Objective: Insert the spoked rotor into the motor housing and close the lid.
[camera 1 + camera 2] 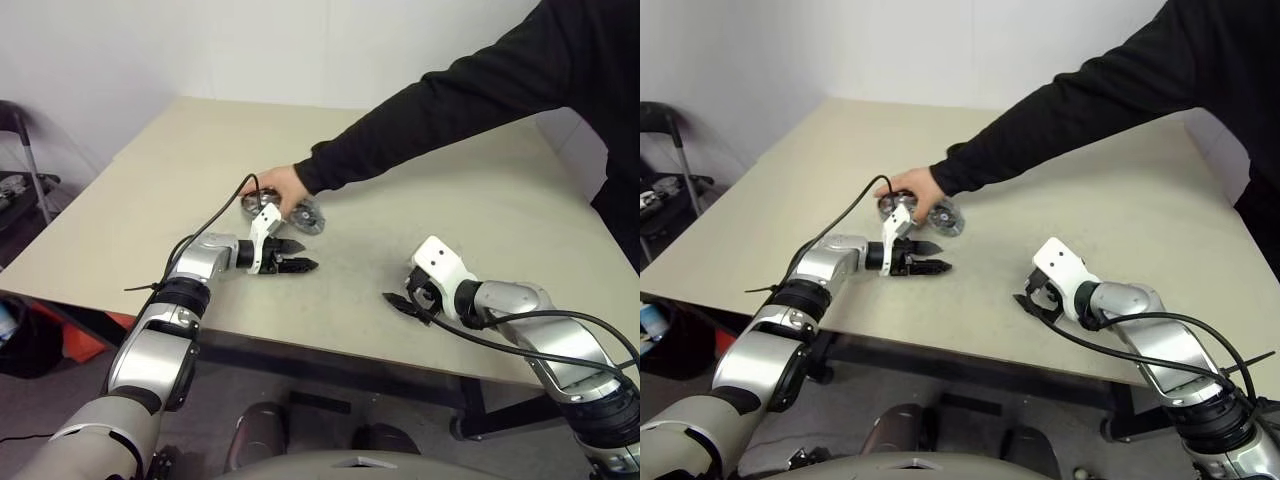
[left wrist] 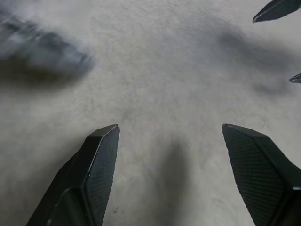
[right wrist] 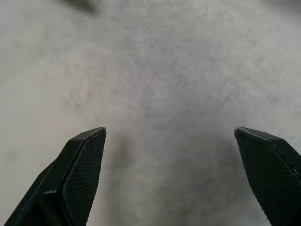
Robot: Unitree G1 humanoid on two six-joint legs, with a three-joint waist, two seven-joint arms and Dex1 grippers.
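A person's hand [image 1: 281, 187] rests on round metal parts at the middle of the counter [image 1: 480, 200]; a disc [image 1: 308, 215], possibly the motor housing or lid, lies just right of it. The left gripper [image 1: 297, 256] hovers just near of them, fingers spread, empty. The right gripper [image 1: 400, 303], near right, has empty fingers wide apart.

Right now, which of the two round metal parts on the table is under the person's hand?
The part on the robot's left, which the hand covers; the other part lies bare beside the hand.
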